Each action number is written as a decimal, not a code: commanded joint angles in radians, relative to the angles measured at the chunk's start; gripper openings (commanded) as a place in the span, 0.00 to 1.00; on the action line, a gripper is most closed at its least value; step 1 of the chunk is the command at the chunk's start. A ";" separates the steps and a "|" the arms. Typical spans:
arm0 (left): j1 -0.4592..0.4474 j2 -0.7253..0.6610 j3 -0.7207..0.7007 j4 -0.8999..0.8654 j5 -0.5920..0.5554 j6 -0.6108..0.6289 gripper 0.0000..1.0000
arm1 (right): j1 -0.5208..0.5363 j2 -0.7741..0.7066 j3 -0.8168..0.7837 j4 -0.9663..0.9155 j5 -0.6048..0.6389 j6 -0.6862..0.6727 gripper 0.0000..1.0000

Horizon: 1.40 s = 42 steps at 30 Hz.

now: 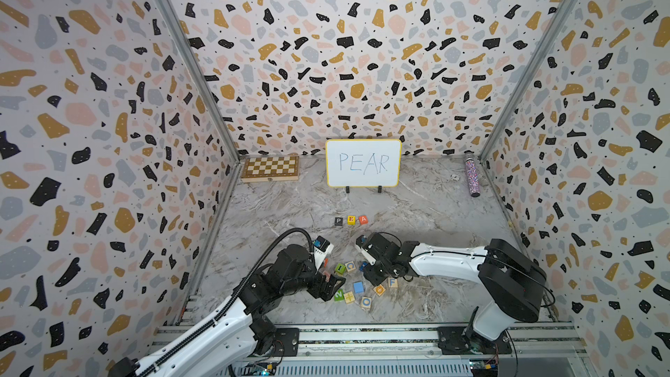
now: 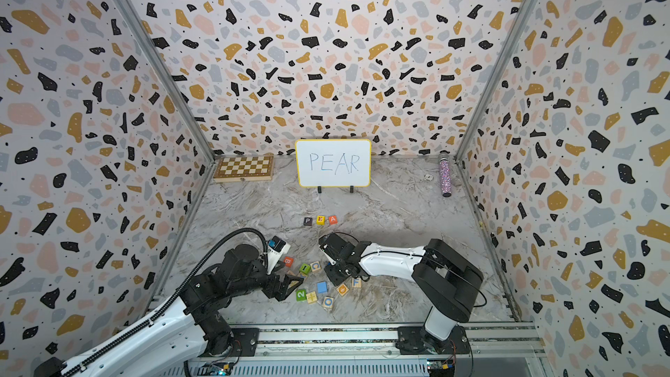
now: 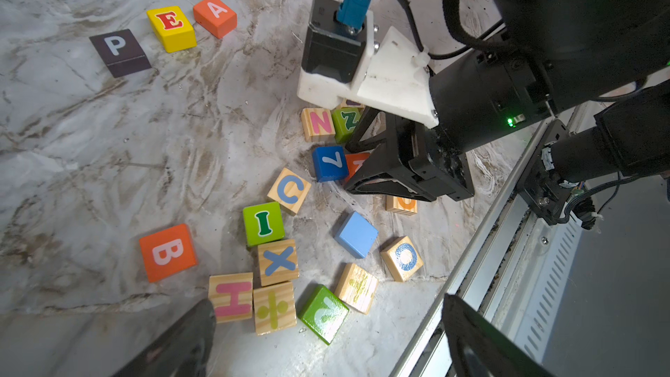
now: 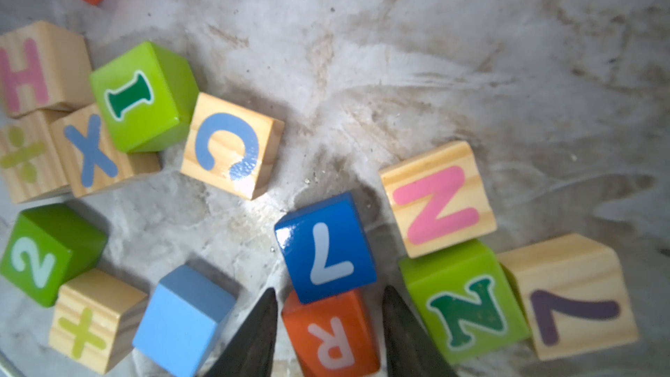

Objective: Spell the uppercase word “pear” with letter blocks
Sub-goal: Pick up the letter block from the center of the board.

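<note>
The right pincer (image 4: 330, 290) is open around the red-orange R block (image 4: 331, 339), one dark finger (image 4: 253, 331) beside each of two opposite sides, down among the loose pile. Just past its fingertips a dark blue 7 block (image 4: 326, 248) touches the R block and covers its far edge. Close outside one finger stands a green block (image 4: 464, 306) with a dark green letter, and outside the other a plain light blue block (image 4: 185, 317). A little farther beyond the tips lie a wooden block with a pink N (image 4: 438, 201) and a wooden C block (image 4: 232, 145). Well apart from this pincer, toward the back wall, the black P block (image 1: 338, 221), the yellow E block (image 1: 351, 219) and the red-orange A block (image 1: 363, 219) sit side by side in a row, with bare table after the A. Behind them stands the whiteboard (image 1: 363, 163) reading PEAR. The left pincer (image 3: 326, 302) is spread wide and holds nothing, hanging above the other side of the pile, with a green 2 block (image 3: 324, 313) between its fingers in its wrist view and an orange B block (image 3: 167, 252) off to one side.
</note>
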 commanded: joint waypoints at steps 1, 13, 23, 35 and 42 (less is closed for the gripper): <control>-0.004 0.001 0.003 0.008 -0.007 0.015 0.96 | 0.000 0.011 -0.011 -0.093 -0.005 -0.014 0.47; -0.005 -0.003 0.003 0.012 0.010 0.010 0.96 | -0.005 -0.023 -0.041 -0.094 -0.009 -0.026 0.49; -0.006 -0.031 -0.027 0.044 0.059 -0.017 0.97 | -0.033 -0.069 -0.076 -0.069 -0.038 -0.025 0.37; -0.008 -0.032 -0.041 0.055 0.051 -0.021 0.97 | -0.033 -0.053 -0.085 -0.049 -0.056 -0.032 0.26; -0.008 -0.062 -0.056 0.097 0.071 -0.016 1.00 | -0.032 -0.100 -0.085 -0.040 -0.072 -0.043 0.20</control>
